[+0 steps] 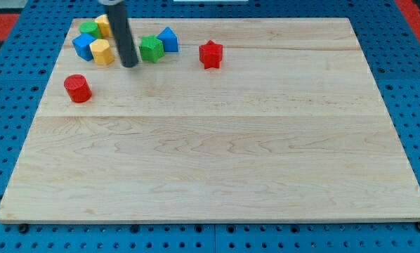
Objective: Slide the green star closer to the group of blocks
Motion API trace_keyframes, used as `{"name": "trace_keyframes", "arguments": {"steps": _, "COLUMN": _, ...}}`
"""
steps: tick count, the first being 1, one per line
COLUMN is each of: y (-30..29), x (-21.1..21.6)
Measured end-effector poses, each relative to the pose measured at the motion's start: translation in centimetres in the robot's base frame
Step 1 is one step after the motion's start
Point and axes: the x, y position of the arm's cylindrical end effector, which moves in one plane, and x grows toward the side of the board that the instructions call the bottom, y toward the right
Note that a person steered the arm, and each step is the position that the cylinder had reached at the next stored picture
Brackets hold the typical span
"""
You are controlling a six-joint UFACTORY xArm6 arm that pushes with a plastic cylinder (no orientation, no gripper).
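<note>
Resting on the pale wooden bench (217,154), my tip (129,65), a plain dark rod end effector with nothing to spread or pinch, sits between the yellow block (102,52) and the green star block (151,49), which touches the blue triangular block (168,39).

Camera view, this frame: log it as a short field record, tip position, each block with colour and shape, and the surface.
tip: my tip is on the board, between the yellow block and the green star
green star: at the tip's right, next to the blue triangular block
cluster, top left: green block, yellow block, blue block, yellow block
red star: alone, right of the cluster
red cylinder: alone, below the cluster
surface: wooden board
</note>
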Motion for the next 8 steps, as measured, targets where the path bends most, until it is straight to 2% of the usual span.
{"name": "trace_keyframes", "arguments": {"steps": 1, "y": 4.9, "x": 0.4}}
{"name": "trace_keyframes", "arguments": {"steps": 3, "y": 5.0, "x": -3.4}}
{"name": "trace_keyframes", "arguments": {"steps": 8, "y": -2.3, "x": -5.2}}
